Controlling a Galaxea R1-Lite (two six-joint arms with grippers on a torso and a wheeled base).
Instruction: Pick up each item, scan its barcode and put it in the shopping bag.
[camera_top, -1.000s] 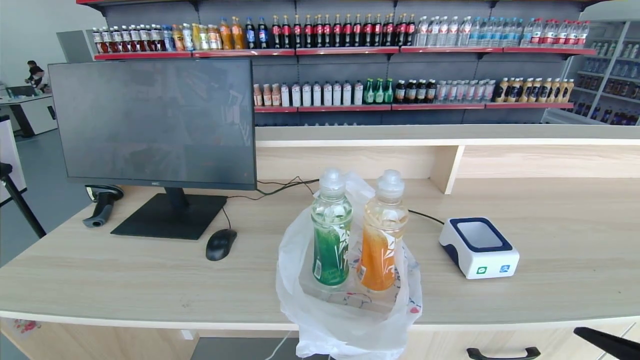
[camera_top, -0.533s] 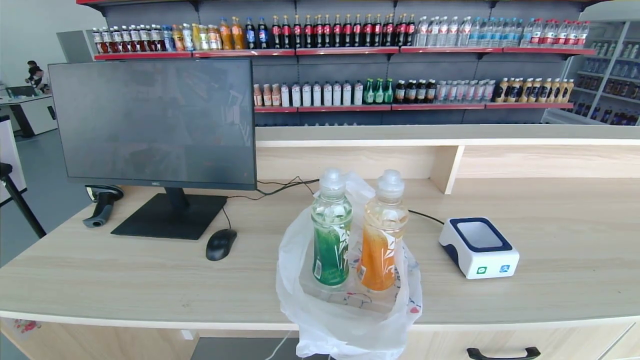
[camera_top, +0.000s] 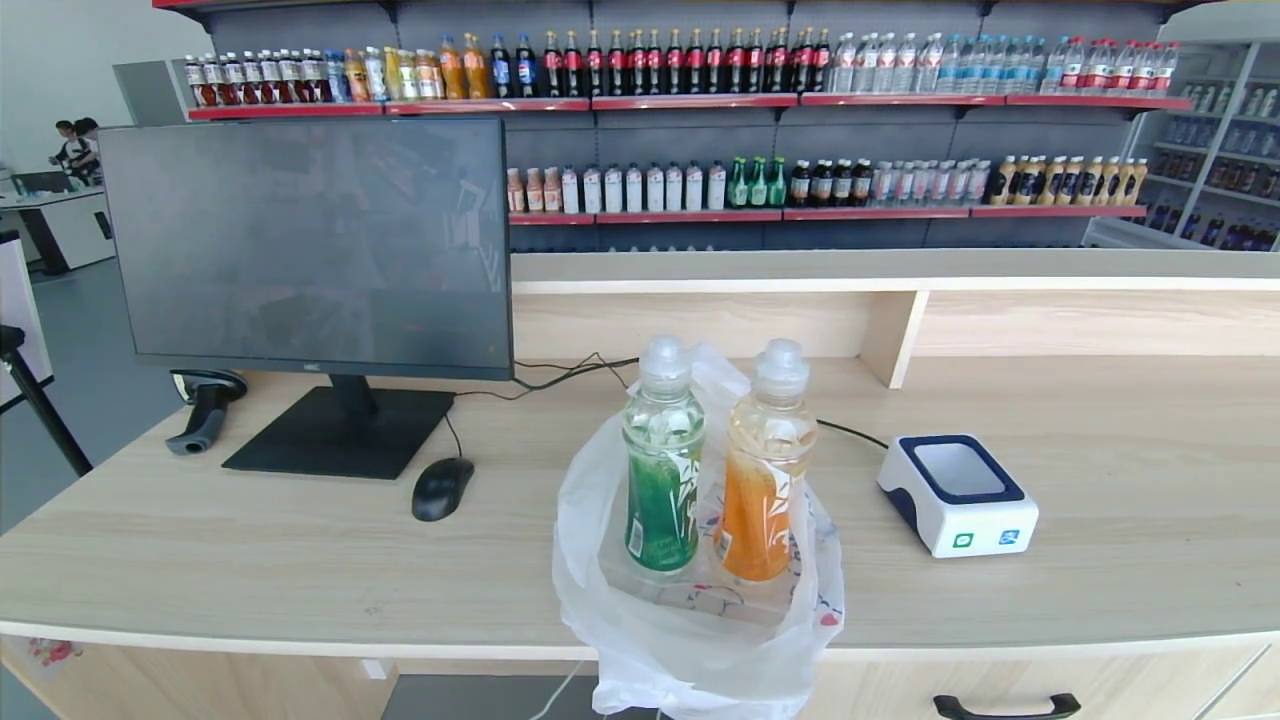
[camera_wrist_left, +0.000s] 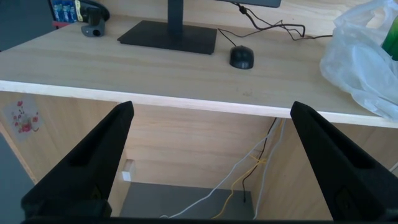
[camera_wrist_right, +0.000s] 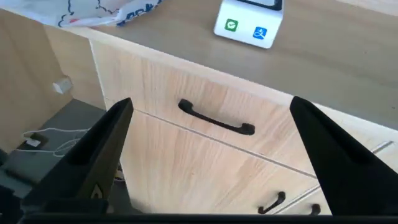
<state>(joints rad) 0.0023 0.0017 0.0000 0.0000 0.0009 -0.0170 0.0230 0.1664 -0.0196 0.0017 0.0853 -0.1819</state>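
Note:
A green bottle (camera_top: 661, 470) and an orange bottle (camera_top: 763, 475) stand upright side by side inside the white plastic shopping bag (camera_top: 700, 625) at the counter's front edge. The white and blue barcode scanner (camera_top: 957, 493) sits just right of the bag. My left gripper (camera_wrist_left: 211, 109) is open and holds nothing; it hangs low in front of the counter, left of the bag (camera_wrist_left: 364, 59). My right gripper (camera_wrist_right: 211, 106) is also open with nothing in it, low in front of the drawer front, below the scanner (camera_wrist_right: 249, 22).
A monitor (camera_top: 310, 245) on a black stand, a black mouse (camera_top: 441, 488) and a handheld scanner (camera_top: 205, 410) take up the counter's left half. Cables run behind the bag. A drawer handle (camera_wrist_right: 214, 118) faces the right gripper. Drink shelves line the back wall.
The right arm's black tip at the head view's lower right corner one second ago has dropped out of that view. The bottles, bag and scanner have not moved.

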